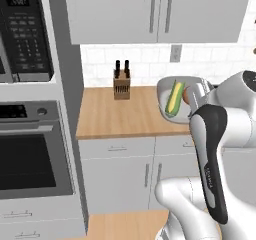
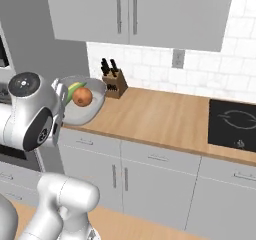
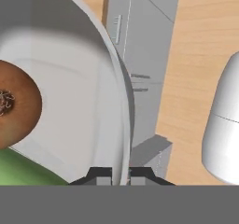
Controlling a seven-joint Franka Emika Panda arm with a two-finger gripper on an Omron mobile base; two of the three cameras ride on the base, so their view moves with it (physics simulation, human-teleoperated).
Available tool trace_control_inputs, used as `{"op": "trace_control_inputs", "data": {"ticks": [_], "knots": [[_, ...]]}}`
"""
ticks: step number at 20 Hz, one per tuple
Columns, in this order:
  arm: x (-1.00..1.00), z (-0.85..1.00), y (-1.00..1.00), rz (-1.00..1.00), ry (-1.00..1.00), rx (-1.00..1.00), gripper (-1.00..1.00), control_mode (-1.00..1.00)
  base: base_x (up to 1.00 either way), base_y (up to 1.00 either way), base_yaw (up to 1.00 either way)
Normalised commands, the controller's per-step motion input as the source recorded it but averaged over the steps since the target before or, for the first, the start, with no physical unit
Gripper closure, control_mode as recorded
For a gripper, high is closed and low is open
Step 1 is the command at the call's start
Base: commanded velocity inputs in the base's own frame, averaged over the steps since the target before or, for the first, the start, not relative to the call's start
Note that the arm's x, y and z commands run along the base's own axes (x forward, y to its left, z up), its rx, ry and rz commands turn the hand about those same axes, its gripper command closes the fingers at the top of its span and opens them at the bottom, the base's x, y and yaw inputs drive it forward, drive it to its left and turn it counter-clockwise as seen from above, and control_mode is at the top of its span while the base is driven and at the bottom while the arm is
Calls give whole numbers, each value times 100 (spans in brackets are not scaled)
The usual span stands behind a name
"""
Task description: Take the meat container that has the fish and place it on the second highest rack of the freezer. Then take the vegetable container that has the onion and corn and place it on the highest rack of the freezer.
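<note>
While the arm reaches up beside the counter (image 2: pixel 165 116), the gripper (image 3: pixel 120 174) is clamped on the rim of the bowl (image 3: pixel 93 101), one finger on each side of the wall, jaws nearly together; in the left base view the bowl (image 1: pixel 167 91) sits tilted in front of the arm, above the wooden top's right part, and whether it touches the wood is hard to tell from these angles; the corn (image 1: pixel 174 98) lies inside it, yellow with green edges, and the onion (image 2: pixel 82 96) rests just beside it, round and orange-brown; seen from the hand, the onion (image 3: pixel 16 107) lies on the bowl's floor with green husk below it; a knife block (image 1: pixel 122 83) stands at the back of the counter near the tiled wall; an oven (image 1: pixel 30 149) is built into the tall unit on the left, and a black hob (image 2: pixel 232 124) is set into the counter on the right.
</note>
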Motion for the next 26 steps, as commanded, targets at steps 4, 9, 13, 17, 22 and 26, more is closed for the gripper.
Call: {"op": "trace_control_inputs", "data": {"ticks": [4,9,13,17,22,26], "knots": [[0,0,0,0,0,0,100,100,-45,98,0],[0,0,0,0,0,0,100,100,-50,100,0],[0,0,0,0,0,0,100,100,-36,100,0],[0,0,0,0,0,0,100,100,-12,100,1],[0,0,0,0,0,0,100,100,0,100,0],[0,0,0,0,0,0,100,100,0,100,0]]}}
